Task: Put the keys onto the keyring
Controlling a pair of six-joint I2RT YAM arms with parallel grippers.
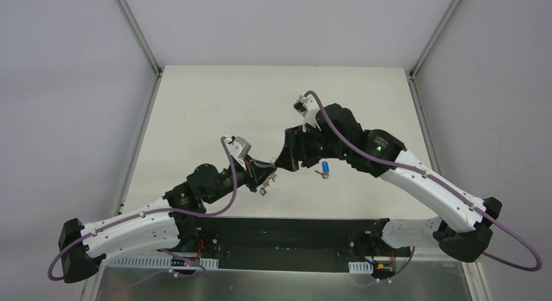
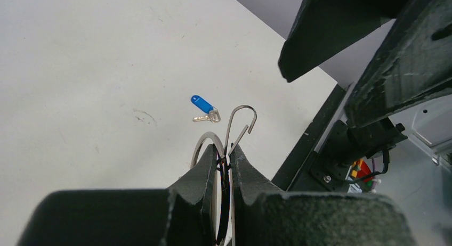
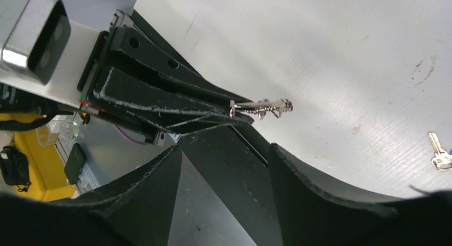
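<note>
My left gripper [image 2: 226, 150] is shut on the keyring [image 2: 204, 145], a thin silver wire ring with a bent hook end rising above the fingertips. From the right wrist view the ring's edge and small silver keys [image 3: 261, 106] stick out past the left gripper [image 3: 160, 99]. My right gripper [image 3: 226, 150] is open, nothing in it, close behind the left gripper's tips [image 1: 263, 178]. The blue key [image 1: 324, 167] tag lies on the table beside a small silver key [image 1: 319, 175], just under the right gripper [image 1: 286, 161]. Both also show in the left wrist view: the blue key [image 2: 201, 103] tag and the silver key [image 2: 207, 117].
The white table [image 1: 215, 112] is bordered by grey walls with metal frame posts. A black rail with wiring [image 1: 293, 239] runs along the near edge between the arm bases. The two grippers nearly touch above the table's near middle.
</note>
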